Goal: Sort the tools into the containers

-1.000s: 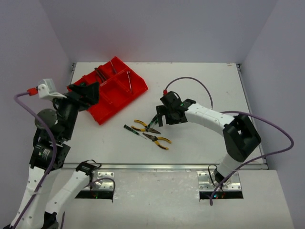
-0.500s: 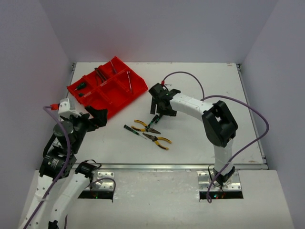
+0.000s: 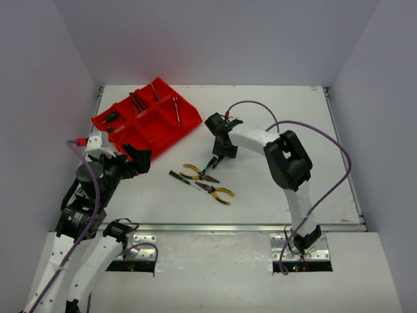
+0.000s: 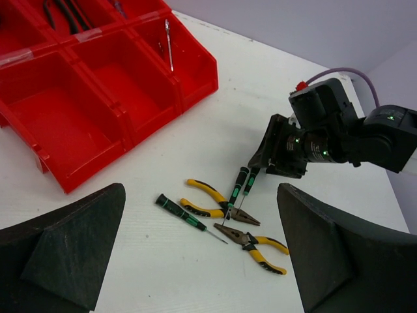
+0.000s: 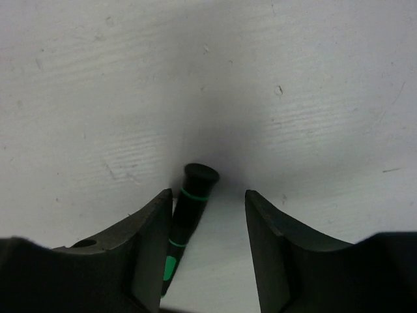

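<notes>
Right hand (image 5: 210,202) half open, straddling the butt of the green-black screwdriver (image 5: 186,210) on the surface (image 3: 280,182), not yet pinching; shaft running near-left toward the yellow-handled pliers (image 3: 199,173); left hand (image 3: 138,158) wide open, empty, well apart
</notes>
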{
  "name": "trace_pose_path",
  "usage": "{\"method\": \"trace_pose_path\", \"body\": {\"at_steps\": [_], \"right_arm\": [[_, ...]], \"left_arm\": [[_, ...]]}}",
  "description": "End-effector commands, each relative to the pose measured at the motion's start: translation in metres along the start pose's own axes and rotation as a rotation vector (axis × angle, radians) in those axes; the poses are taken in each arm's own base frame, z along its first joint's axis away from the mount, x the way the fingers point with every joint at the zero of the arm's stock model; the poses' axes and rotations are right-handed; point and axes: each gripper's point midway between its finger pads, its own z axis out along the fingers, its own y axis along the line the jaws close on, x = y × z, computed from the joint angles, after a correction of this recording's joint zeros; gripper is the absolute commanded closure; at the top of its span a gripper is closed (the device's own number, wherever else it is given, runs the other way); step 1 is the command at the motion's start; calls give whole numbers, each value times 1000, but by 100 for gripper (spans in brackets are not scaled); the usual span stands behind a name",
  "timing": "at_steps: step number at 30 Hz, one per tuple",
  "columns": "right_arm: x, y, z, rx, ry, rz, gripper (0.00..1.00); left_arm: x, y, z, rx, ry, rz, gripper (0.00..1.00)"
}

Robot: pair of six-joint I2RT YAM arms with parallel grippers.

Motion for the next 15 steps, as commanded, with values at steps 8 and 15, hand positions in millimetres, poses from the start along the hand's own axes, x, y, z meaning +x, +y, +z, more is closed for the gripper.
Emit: {"method": "trace_pose_path", "body": {"at_steps": [8,15], "right_arm": [[-6,-9,6,31,-24,123,69],[-16,-23,-9,20,-37,191,95]], "left_arm": [[-8,-11,5,44,-19,15,0],[-7,-7,6,23,-15,14,0]]}}
